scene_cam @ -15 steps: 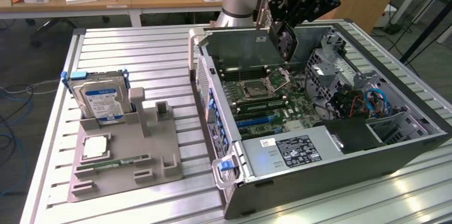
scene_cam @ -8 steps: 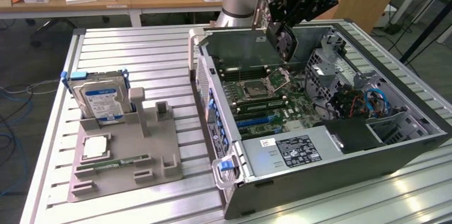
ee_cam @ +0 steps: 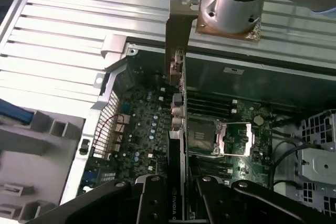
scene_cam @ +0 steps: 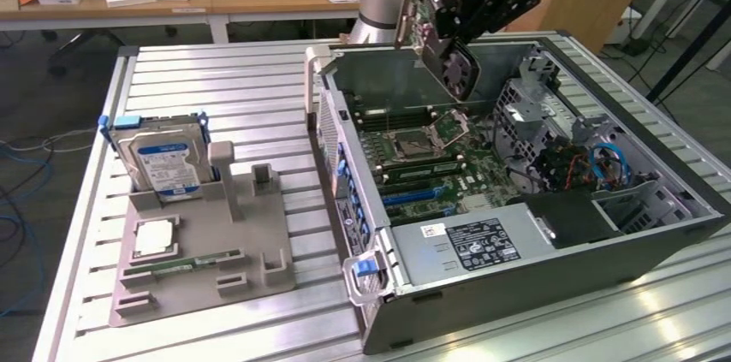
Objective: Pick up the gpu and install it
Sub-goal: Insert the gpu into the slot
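Slatted aluminium table point(scene_cam: 205, 71) carries the whole job, with wooden desks and loose clutter behind it along the upper edge of the exterior view. At the upper centre of that view the gripper point(scene_cam: 457, 24) is clamped on the gpu point(scene_cam: 460, 75). The card hangs edge-down in the air above the open computer case point(scene_cam: 549, 272), over the rear half of the motherboard point(scene_cam: 440, 161). It looks clear of the board and is not seated in anything.

The main risk, as I judge it, is alignment. The card is thin and flat and is gripped along one edge, so a small knock could pivot it between the black fingers. Its silver end bracket rides close to the case's rear wall and could catch on the sheet-metal lip. A card coming down off-line would scrape its lower edge across small components, or foul the raised lever of the processor socket point(scene_cam: 451, 133) just beside it. In the wrist view the card is seen edge-on and hides the slots beneath, so I cannot tell which slot it lines up with.

As for materials, the gpu is a rigid green board with a round, ribbed black fan. The case is grey painted steel with perforated panels and hard corners. At the left of the exterior view, a silver hard drive point(scene_cam: 166, 161) stands upright in a matte grey moulded holder point(scene_cam: 194, 289).
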